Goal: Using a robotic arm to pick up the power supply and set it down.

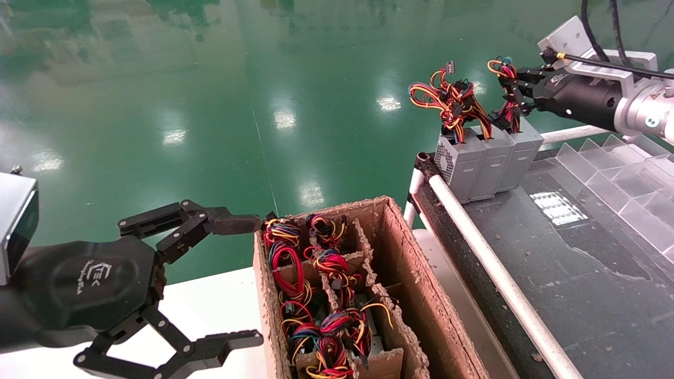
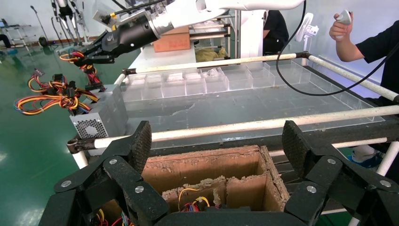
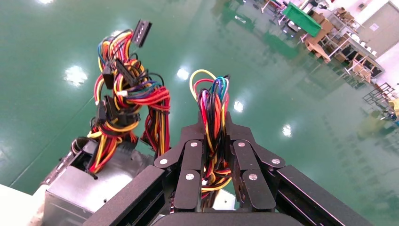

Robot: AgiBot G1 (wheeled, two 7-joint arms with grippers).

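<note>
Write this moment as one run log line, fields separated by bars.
right hand: shut on wire bundle | power supply: on conveyor's corner | left hand: open, beside box

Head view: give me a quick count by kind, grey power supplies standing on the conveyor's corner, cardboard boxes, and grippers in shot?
Grey power supplies on the corner: 3 (the power supply held by its wires in the right gripper, a middle one, a vented one)
Cardboard box: 1
Grippers: 2, counting the left gripper
Total: 6

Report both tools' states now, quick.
Left tool: open, empty, beside the cardboard box.
Right tool: closed on the wire bundle of the power supply, which stands on the conveyor's corner.
</note>
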